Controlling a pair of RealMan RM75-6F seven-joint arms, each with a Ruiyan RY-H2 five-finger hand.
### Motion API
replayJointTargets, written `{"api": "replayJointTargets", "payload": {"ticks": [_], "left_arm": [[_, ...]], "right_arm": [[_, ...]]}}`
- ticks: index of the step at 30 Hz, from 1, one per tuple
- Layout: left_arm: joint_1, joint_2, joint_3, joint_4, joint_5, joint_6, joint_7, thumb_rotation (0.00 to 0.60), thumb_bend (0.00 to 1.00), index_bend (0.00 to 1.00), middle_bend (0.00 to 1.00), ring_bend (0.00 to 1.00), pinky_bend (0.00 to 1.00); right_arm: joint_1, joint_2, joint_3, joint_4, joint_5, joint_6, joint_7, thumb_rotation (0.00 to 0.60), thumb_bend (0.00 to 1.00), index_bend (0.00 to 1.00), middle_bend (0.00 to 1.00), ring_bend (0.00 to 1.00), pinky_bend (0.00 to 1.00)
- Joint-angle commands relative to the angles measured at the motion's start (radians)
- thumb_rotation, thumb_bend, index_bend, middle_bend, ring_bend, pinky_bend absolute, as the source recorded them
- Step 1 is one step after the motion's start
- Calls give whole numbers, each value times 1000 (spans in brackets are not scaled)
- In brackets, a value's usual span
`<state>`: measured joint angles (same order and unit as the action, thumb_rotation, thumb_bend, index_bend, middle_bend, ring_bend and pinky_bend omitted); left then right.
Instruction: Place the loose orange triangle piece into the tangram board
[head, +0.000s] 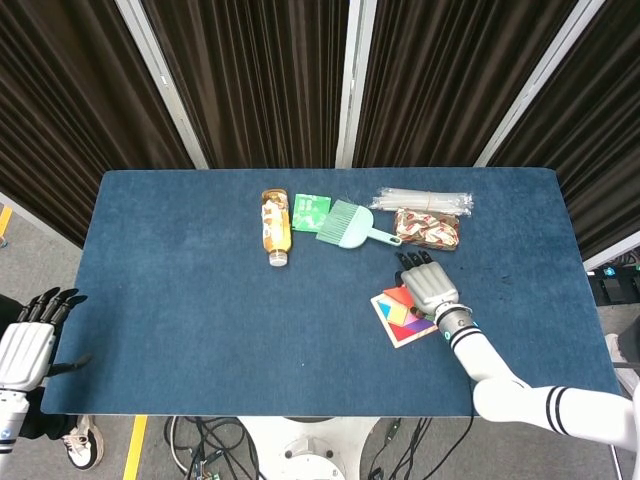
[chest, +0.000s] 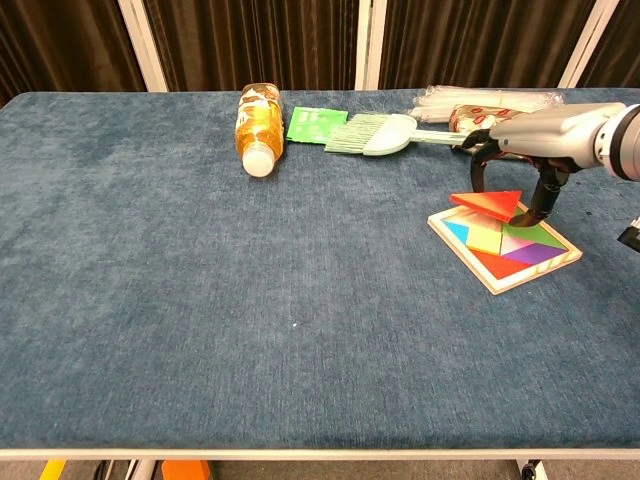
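Observation:
My right hand (chest: 530, 140) pinches the orange triangle piece (chest: 488, 203) and holds it just above the far-left part of the tangram board (chest: 505, 245). In the head view the right hand (head: 428, 287) covers only the far-right part of the tangram board (head: 399, 327), and most of the orange triangle (head: 395, 296) shows. The board holds several coloured pieces. My left hand (head: 28, 345) hangs off the table's near-left corner with its fingers apart, holding nothing.
Along the far side lie an orange drink bottle (chest: 258, 126), a green packet (chest: 316, 123), a mint brush (chest: 385, 134), a bundle of clear straws (chest: 490, 98) and a snack bag (chest: 480, 118). The blue cloth table (chest: 200, 300) spreads out to the left.

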<state>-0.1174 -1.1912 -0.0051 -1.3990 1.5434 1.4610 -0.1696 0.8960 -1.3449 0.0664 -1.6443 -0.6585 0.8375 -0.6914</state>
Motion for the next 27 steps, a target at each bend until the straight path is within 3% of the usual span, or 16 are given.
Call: {"api": "replayJointTargets", "payload": {"ticks": [1,17,27], "left_arm": [[0,-1,0,2,1,0,-2,600,0,188,129,50,132],[2,-7,1,16,-1,-2,-13,600,0,188,129,50,132],[2,-8,1,17,-1,-3,-14,600,0,188,130,50,132]], "right_arm": [[10,-8,-10,2,1,8,-11,600,229,508,0,0,0],[-13,-32,-49,56,-198,29,70,600,237,508,0,0,0],[-22,-23,-51,31,-209,24,93,600,240,507,0,0,0]]}}
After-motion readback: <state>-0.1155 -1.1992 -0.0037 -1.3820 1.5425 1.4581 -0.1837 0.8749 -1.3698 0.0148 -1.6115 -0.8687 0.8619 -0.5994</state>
